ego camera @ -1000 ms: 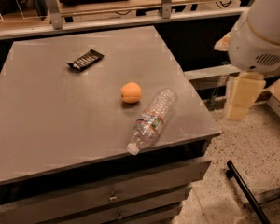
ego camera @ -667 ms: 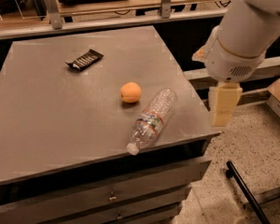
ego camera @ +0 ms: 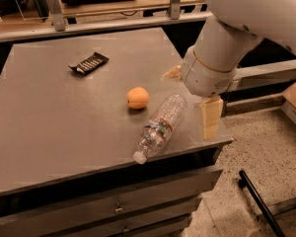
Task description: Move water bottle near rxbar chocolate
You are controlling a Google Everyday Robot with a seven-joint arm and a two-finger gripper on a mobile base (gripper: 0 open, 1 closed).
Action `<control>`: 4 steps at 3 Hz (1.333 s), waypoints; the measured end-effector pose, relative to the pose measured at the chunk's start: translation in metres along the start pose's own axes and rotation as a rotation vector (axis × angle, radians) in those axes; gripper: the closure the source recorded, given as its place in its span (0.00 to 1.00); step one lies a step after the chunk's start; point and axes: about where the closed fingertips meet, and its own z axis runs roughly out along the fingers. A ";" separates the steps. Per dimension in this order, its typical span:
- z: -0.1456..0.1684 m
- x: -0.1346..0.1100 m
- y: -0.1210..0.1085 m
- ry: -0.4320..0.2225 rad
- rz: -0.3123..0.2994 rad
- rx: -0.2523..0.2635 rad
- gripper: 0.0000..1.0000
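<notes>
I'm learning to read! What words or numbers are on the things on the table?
water bottle label: print too blurred to read.
rxbar chocolate wrapper: pale marks, unreadable.
orange fruit: no text.
end effector, right of the bottle over the table edge: no text.

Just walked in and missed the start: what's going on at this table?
A robot arm looks set to go for the water bottle, which lies on its side near the front right edge of the table, cap toward the front. The hand hangs just right of the bottle, over the table's corner, apart from it. The rxbar chocolate lies at the far left, with an orange fruit in between, so the bottle is not yet near it.
</notes>
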 end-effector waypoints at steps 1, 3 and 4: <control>0.015 -0.018 -0.003 -0.037 -0.127 -0.028 0.00; 0.029 -0.031 0.001 -0.045 -0.245 -0.058 0.00; 0.032 -0.032 0.002 -0.009 -0.292 -0.047 0.00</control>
